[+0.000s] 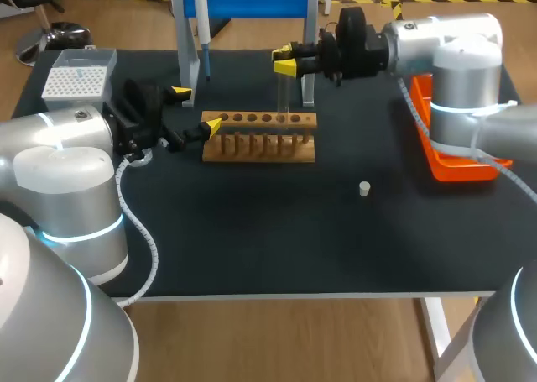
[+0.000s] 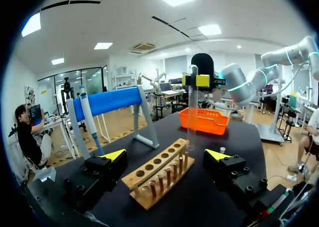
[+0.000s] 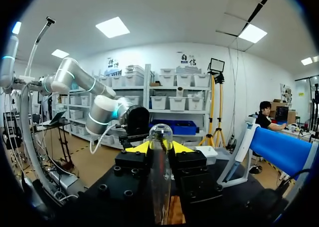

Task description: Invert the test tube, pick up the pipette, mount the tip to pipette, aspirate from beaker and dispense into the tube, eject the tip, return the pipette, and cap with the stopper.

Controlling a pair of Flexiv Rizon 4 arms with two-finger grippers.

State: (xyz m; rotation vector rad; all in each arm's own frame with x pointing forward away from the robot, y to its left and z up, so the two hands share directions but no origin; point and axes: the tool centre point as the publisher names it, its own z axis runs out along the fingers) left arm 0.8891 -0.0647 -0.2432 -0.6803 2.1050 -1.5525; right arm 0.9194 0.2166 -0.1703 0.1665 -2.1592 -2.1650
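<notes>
My right gripper [image 1: 285, 60] is shut on a clear test tube [image 1: 284, 96], which it holds upside down over the right part of the wooden rack [image 1: 260, 136]. The left wrist view shows the test tube [image 2: 192, 112] hanging from that gripper [image 2: 196, 80], its lower end just above the rack [image 2: 159, 172]. In the right wrist view the tube [image 3: 161, 152] sits between the yellow tips [image 3: 160, 147], rounded end showing. My left gripper [image 1: 195, 111] is open, with the rack's left end below and ahead of its fingers. The pipette [image 1: 201, 25] hangs on the blue stand. A white stopper [image 1: 364, 188] lies on the mat.
A tip box [image 1: 77, 78] stands at the back left, behind my left arm. An orange tray [image 1: 445, 159] lies at the right edge under my right arm. The blue stand's legs [image 1: 310, 46] rise just behind the rack.
</notes>
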